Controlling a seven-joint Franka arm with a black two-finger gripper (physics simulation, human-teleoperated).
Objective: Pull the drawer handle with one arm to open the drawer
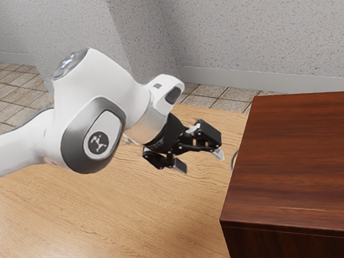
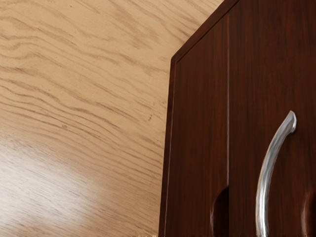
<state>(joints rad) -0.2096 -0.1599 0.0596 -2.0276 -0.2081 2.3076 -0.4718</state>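
A dark red-brown wooden cabinet (image 1: 303, 165) stands on the tabletop at the exterior view's right. A sliver of its curved silver handle (image 1: 233, 158) shows on the side facing the arm. My black gripper (image 1: 200, 159) hangs open just short of that handle, with nothing between its fingers (image 1: 181, 164). In the wrist view the drawer front (image 2: 197, 148) appears closely, with the silver handle (image 2: 269, 173) bowing out from it. The drawer front sits flush with the cabinet's edge.
The light wooden tabletop (image 1: 108, 226) spreads under the arm and beside the cabinet. A grey speckled wall (image 1: 259, 23) with a pale skirting runs behind. My white arm (image 1: 93, 130) reaches in from the exterior view's left.
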